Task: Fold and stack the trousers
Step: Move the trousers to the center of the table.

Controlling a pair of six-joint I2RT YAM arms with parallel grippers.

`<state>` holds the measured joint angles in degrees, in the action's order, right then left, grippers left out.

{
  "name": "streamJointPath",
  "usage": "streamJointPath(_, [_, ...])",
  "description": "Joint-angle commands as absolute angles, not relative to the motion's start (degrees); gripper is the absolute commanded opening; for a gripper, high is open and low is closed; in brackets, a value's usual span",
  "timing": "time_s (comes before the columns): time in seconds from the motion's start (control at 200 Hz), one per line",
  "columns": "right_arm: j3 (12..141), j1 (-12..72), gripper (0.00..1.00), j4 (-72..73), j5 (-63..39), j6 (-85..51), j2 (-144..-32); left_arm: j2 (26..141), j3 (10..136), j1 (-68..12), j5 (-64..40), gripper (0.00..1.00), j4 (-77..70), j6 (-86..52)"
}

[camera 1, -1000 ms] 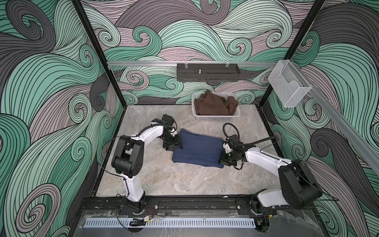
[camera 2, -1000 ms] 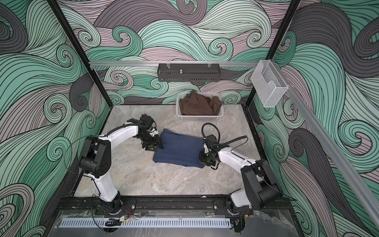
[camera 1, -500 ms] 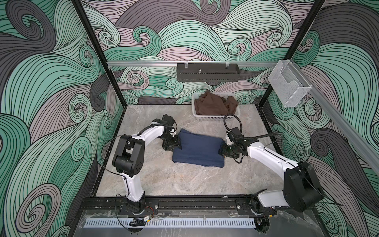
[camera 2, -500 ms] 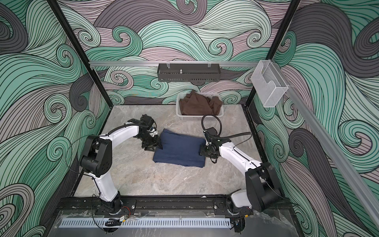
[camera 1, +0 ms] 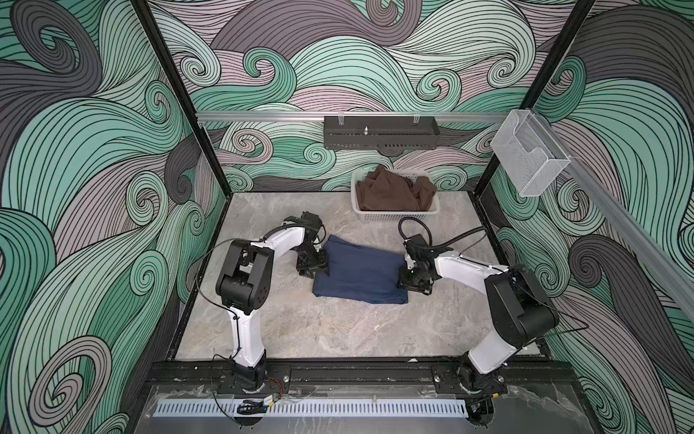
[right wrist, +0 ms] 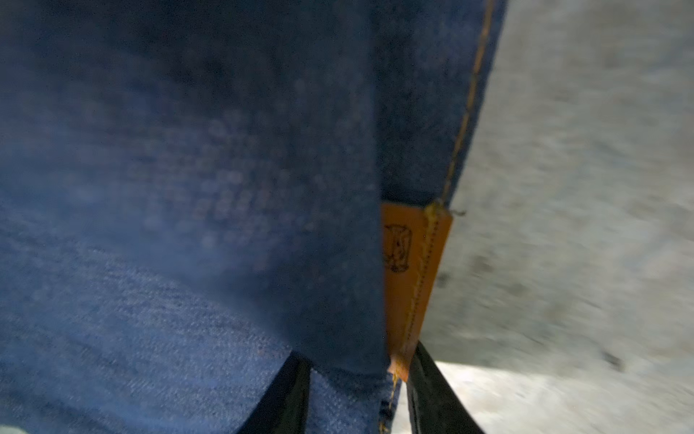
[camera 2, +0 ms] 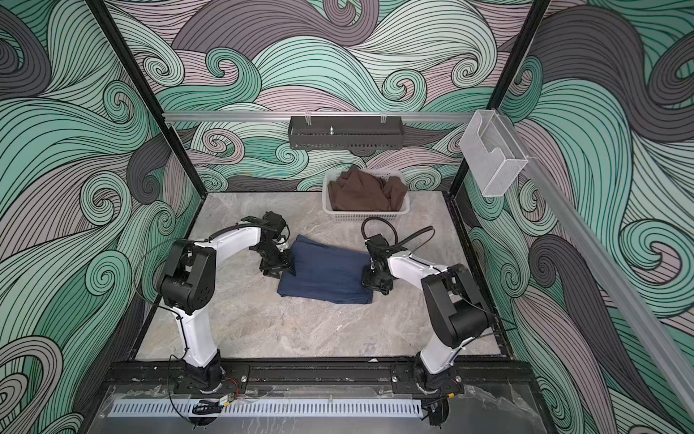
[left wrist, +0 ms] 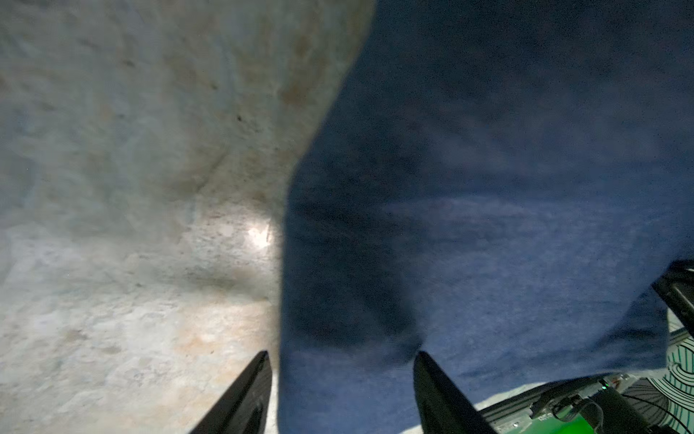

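You are looking at the trousers (camera 1: pixel 360 272) lying folded into a flat dark-blue rectangle in the middle of the table (camera 1: pixel 338 330), apart from the white basket (camera 1: pixel 394 217) at the back. Your left gripper (left wrist: pixel 341 355) is sitting at one short end, jaws standing apart astride the folded edge. Your right gripper (right wrist: pixel 359 355) is straddling the opposite end beside the tan patch (right wrist: pixel 409 263); you cannot tell whether it is pinching the denim.

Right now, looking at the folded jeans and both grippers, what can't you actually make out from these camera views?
Whether the left gripper or right gripper grips the trousers: wrist views blurred, top views blocked by the wrists.
Print on the tan patch: right wrist view, blurred, half under denim.
Anything beneath the brown garment in the basket: both top views, garment covers it.
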<state>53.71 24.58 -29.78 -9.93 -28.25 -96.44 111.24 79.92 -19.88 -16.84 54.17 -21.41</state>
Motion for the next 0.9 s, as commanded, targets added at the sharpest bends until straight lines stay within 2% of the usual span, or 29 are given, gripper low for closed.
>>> streamJointPath(0.0, [56.18,28.12,0.39,-27.83,-13.26,-28.94,-99.26,111.07,82.56,-19.17,-11.39,0.64,59.2,-20.56])
streamJointPath(0.12, [59.11,31.62,0.37,-27.21,-14.06,-30.34,-101.37,108.27,83.36,-18.09,-7.12,0.64,61.45,-20.81])
streamJointPath(0.28, [61.64,34.78,0.4,-26.26,-13.8,-31.9,-101.22,103.04,84.73,-16.69,-4.15,0.65,63.86,-20.37])
streamJointPath(0.51, [62.08,35.51,0.61,-30.21,-4.76,-28.57,-90.28,96.07,86.13,-16.69,-1.5,0.65,67.33,-19.9])
streamJointPath(0.61, [60.2,35.51,0.79,-31.11,-0.33,-25.55,-84.1,93.05,85.16,-16.77,-2.91,0.66,66.84,-19.74])
streamJointPath(0.655, [58.72,35.46,0.97,-30.83,1.36,-24.25,-81.16,91.78,84.12,-17.04,-4.06,0.66,65.8,-19.93])
streamJointPath(0.665, [58.23,35.43,0.99,-30.6,1.42,-23.88,-80.58,91.41,83.87,-17.14,-4.29,0.66,65.52,-20.01])
streamJointPath(0.896, [42.15,35.8,1.0,-15.79,2.33,-15.26,-64.29,90.1,77.13,-23.26,-5.43,0.73,58.59,-25.08])
